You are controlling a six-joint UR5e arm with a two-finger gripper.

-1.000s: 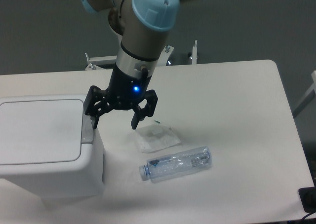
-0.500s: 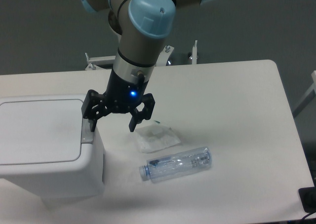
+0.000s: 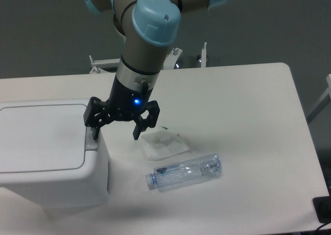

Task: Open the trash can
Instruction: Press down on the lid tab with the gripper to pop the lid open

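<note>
Trash can (image 3: 46, 157) sits at table's left edge, at 8 o'clock from gripper (image 3: 116, 134). Fingers spread, one tip over the grey latch (image 3: 91, 139). Boxy smooth white plastic, rounded corners, flat lid.

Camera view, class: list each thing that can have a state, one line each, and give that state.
trash can: upright, lid shut flat.
gripper: open, empty, one of its fingers over the can's right rim.
bottle: lying on its side on the table.
white packet: lying flat.

Even, cool light; soft shadows (picture perhaps slightly soft).
</note>
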